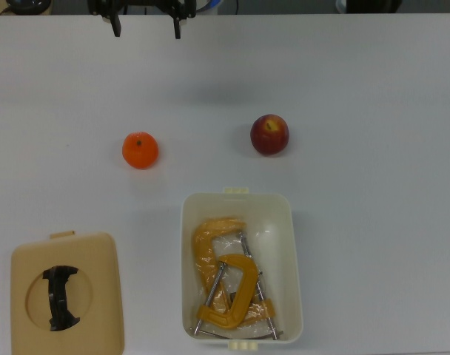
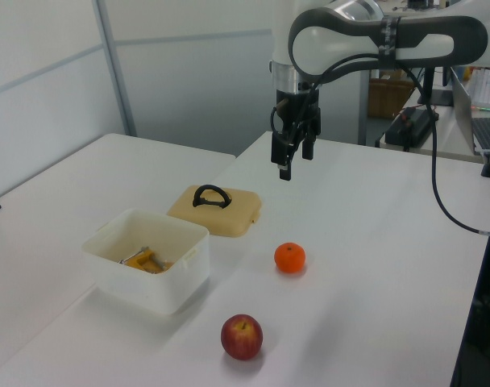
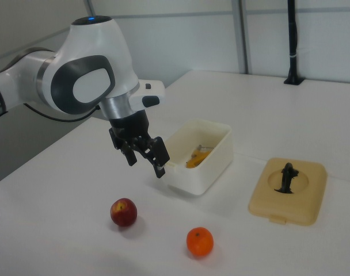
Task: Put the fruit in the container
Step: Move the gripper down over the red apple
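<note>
A dark red apple (image 1: 269,134) (image 2: 242,336) (image 3: 124,212) and an orange tangerine (image 1: 140,150) (image 2: 289,257) (image 3: 200,241) lie apart on the white table. The cream-white container (image 1: 236,197) (image 2: 160,286) (image 3: 204,172) stands below them in the top view, between the two. My gripper (image 1: 146,31) (image 2: 296,161) (image 3: 146,167) hangs above the table at the top view's upper edge, well away from both fruits. It is open and holds nothing.
Yellow C-clamps (image 1: 229,285) lie inside the container. A flat tan lid (image 1: 99,259) (image 2: 229,218) (image 3: 313,201) with a black handle lies at the top view's lower left. A black cable runs from the arm in the left view.
</note>
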`<act>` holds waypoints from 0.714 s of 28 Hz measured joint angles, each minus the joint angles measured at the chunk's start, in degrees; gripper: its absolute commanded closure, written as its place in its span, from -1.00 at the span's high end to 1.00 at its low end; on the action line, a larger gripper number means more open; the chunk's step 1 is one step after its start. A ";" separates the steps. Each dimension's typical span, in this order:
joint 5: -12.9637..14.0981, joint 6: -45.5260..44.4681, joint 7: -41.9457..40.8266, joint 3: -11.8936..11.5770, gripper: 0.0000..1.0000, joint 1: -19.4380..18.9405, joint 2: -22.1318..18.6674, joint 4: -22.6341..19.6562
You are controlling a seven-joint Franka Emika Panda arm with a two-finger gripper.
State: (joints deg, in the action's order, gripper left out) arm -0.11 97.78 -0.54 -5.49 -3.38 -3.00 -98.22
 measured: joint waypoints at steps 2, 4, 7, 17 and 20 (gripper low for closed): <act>0.00 0.08 -0.01 0.23 1.00 -0.74 0.12 -0.18; 0.00 1.14 -0.04 0.25 1.00 -1.56 0.16 -1.19; 0.00 4.40 0.15 0.31 1.00 -4.33 0.45 -4.36; -0.50 13.90 7.10 0.65 1.00 -12.67 1.47 -12.80; -0.94 15.49 9.46 0.72 1.00 -15.14 1.75 -14.11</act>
State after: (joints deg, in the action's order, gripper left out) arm -1.05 113.27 8.92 -4.77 -18.52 -1.26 -112.33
